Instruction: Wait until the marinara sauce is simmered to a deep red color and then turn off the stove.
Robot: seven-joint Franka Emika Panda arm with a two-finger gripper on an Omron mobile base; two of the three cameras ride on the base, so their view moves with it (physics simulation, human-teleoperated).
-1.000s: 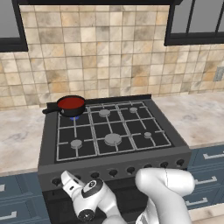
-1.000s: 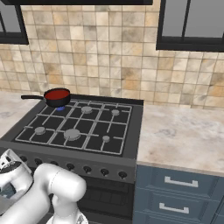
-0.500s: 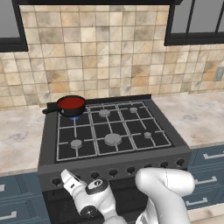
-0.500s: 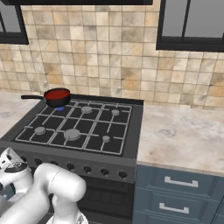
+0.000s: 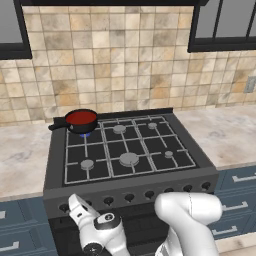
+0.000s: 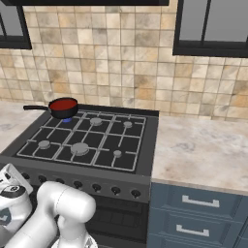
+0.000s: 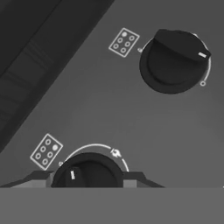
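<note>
The marinara sauce is a smooth red disc in a small black long-handled saucepan on the back left burner of the stove, with a blue flame under it. My gripper is low at the stove's front panel, at the second knob from the left. Its fingertips stand open on both sides of this knob, so it is not shut on it. The knob's white mark points toward the upper left in the hand view. The hand reaches the panel from below.
A second knob sits up and to the right in the hand view, beside a burner diagram. Several more knobs line the panel. Beige counters flank the stove, with blue-grey drawers under them.
The hand has edged slightly left and closer to the second knob from the left. The sauce and pan have not moved.
</note>
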